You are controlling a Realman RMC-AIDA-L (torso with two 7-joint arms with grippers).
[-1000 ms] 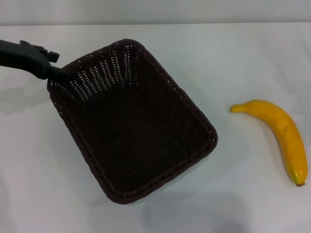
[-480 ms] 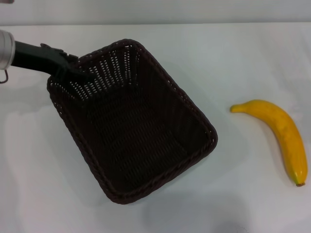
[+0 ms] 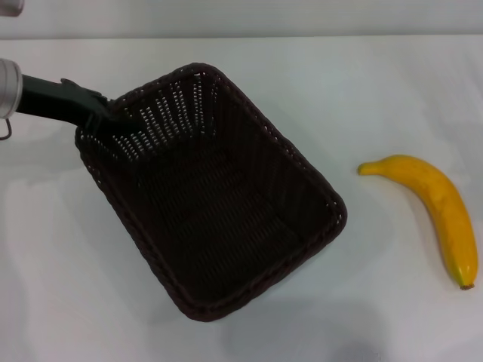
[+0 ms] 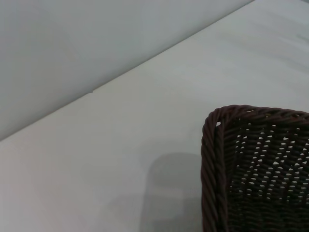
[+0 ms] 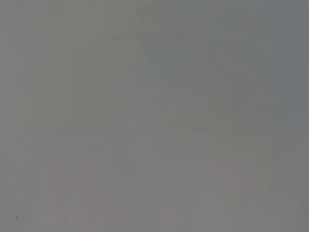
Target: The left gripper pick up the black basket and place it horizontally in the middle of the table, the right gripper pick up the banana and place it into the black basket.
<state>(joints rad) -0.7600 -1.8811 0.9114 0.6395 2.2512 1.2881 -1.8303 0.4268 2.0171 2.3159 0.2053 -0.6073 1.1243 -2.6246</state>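
1. The black wicker basket (image 3: 211, 196) sits on the white tabletop (image 3: 377, 90) a bit toward my left of centre, and it's skewed: its long sides run diagonally from far-left to near-right instead of straight across. So by my read the "place it horizontally in the middle" part isn't done yet.

2. My left pincer (image 3: 106, 115) is right at the basket's far-left corner, on the braided rim. A corner makes sense as a handle, I reckon: holding there lets me swing the whole thing round like a lever. The tips are black against dark weave, so I honestly can't tell if they're clamped on the rim or just resting there.

3. My left wrist view shows only the next corner of rim and openwork wall, with bare tabletop beyond it. None of my own fingers show up there.

4. The banana (image 3: 430, 207) lies flat on my right side, well apart from the basket, curved with the dark tip toward me. Nothing's touching it, which fits: it waits until the basket is squared up.

5. The right pincer isn't in the head view at all, and its wrist view is just blank grey. Parked off somewhere, I'd guess.
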